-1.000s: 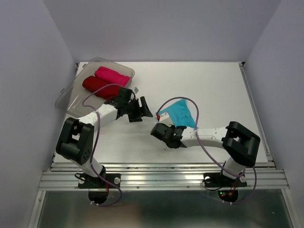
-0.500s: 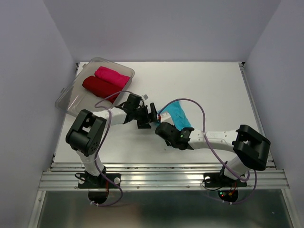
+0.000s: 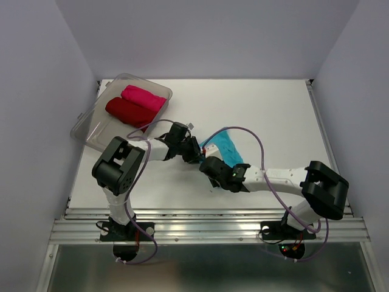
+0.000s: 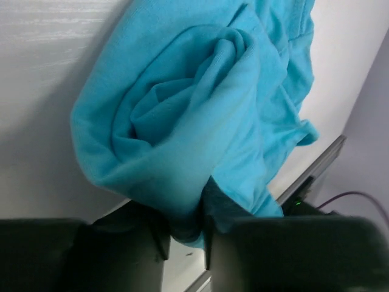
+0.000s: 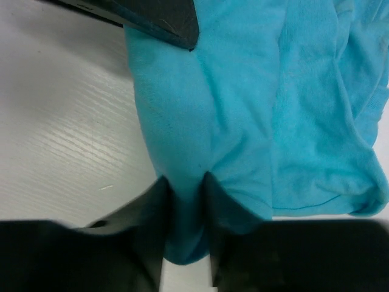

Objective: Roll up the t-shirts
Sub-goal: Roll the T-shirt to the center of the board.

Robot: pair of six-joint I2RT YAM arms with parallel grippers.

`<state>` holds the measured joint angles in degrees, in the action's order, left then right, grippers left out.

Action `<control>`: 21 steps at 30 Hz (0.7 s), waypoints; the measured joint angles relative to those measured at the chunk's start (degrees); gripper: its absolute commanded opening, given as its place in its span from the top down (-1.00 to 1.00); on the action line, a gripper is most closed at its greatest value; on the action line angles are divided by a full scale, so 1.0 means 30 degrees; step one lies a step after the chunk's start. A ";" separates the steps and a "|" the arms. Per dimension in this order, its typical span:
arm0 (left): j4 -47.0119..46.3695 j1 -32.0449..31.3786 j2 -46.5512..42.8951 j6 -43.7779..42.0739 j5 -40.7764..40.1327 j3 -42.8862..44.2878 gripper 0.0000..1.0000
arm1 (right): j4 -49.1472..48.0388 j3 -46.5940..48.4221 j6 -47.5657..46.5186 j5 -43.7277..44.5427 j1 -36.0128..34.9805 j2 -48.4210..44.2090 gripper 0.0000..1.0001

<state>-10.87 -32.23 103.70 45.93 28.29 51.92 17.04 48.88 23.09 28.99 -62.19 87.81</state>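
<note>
The turquoise t-shirt (image 3: 229, 146) lies partly rolled and bunched at the table's middle. In the left wrist view its coiled end (image 4: 182, 121) faces me. My left gripper (image 3: 196, 151) comes from the left and is shut on a fold at the roll's lower edge (image 4: 185, 234). My right gripper (image 3: 210, 163) is just in front of the shirt, opening around a fold of the same cloth (image 5: 185, 188). The two grippers are almost touching. Rolled dark red (image 3: 126, 111) and bright pink (image 3: 144, 97) t-shirts lie in the tub.
The clear plastic tub (image 3: 91, 131) stands at the back left corner. White table surface (image 3: 273, 115) stretches right of and behind the shirt. Purple cables loop over both arms. One of the left gripper's fingers (image 5: 164, 18) reaches into the top of the right wrist view.
My left gripper moved right from near the tub to the turquoise shirt and closed on it. My right gripper stayed almost in place, opening around the cloth.
</note>
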 measured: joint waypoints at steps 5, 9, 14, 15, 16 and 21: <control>0.0444 -0.0007 -0.0015 0.0379 -0.0335 0.0124 1.00 | 0.0131 0.0051 -0.0182 -0.0051 -0.0015 0.0000 -0.53; 0.1020 0.0051 -0.0240 0.1027 -0.0641 0.0124 1.00 | 0.0561 0.0379 -0.0313 -0.0007 -0.0015 -0.0058 -0.61; 0.1836 0.0160 -0.0525 0.1545 -0.0801 0.0153 1.00 | 0.0838 0.0823 -0.0663 0.0546 -0.0284 -0.0204 -0.66; 0.2091 0.0204 -0.0525 0.1676 -0.0801 0.0211 1.00 | 0.0845 0.0918 -0.0801 0.0743 -0.0437 -0.0189 -0.67; 0.2229 0.0255 -0.0525 0.1734 -0.0794 0.0248 1.00 | 0.0831 0.0998 -0.0947 0.0998 -0.0692 -0.0182 -0.67; 0.3279 0.0284 -0.0525 0.1821 -0.0823 0.0860 1.00 | 0.0758 0.1377 -0.1610 0.2455 -0.1668 0.1064 -0.65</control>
<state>-1.04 -31.38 102.13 51.40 25.82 54.50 19.31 53.01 18.26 36.36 -67.20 91.00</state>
